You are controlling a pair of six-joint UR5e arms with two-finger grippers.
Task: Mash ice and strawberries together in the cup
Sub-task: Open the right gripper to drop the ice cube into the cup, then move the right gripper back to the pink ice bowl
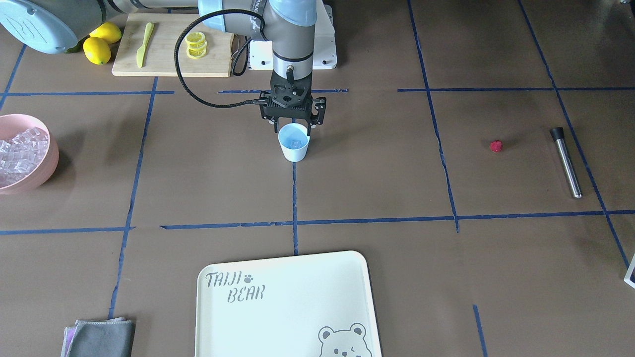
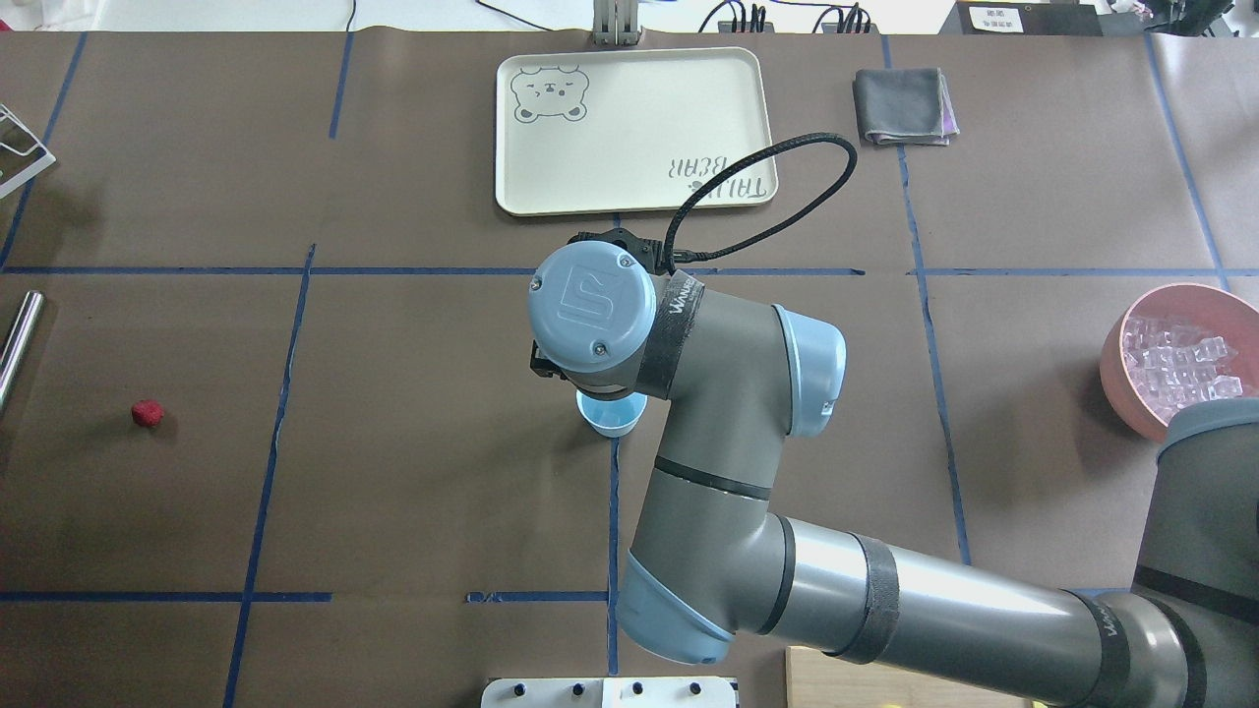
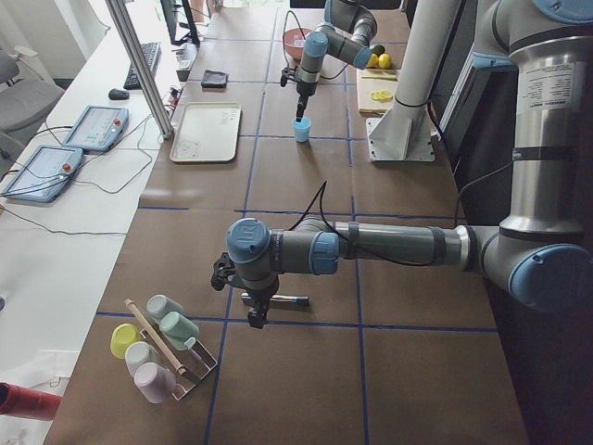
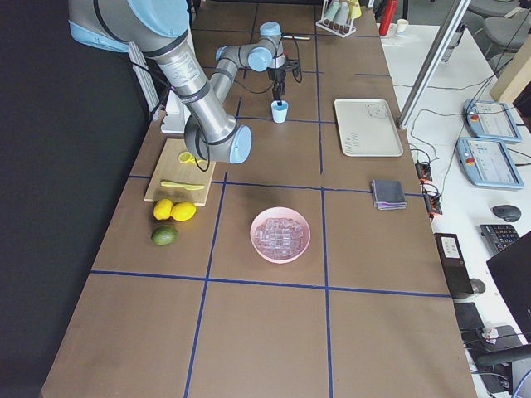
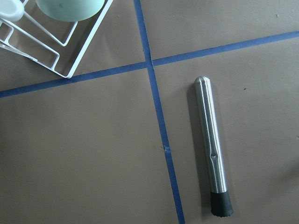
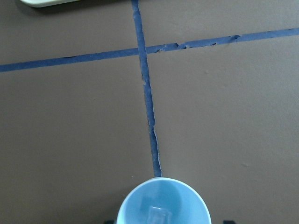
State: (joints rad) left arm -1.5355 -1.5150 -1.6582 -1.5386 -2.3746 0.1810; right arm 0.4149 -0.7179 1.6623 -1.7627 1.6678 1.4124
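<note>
Resting in cup (image 1: pixel 295 153): ice cube (image 1: pixel 296 144); bowl (image 1: pixel 52 158) ice-filled.

Robotics lab. Evidence:
- Industrial left arm (image 3: pixel 371 246) and right arm (image 2: pixel 728 393) on white base plate (image 3: pixel 400 148).
- Table (image 1: pixel 397 173) under brown sheet, divided by blue tape grid (image 1: pixel 295 198).
- Side bench (image 3: pixel 56 241) along table's far side carrying teach pendants (image 3: pixel 97 127), keyboard (image 3: pixel 148 57), mouse (image 3: pixel 118 94), loose cables (image 3: pixel 139 158).
- Aluminium frame post (image 3: pixel 139 65) at bench edge.
- Office chair (image 3: pixel 23 93) beyond bench.
</note>
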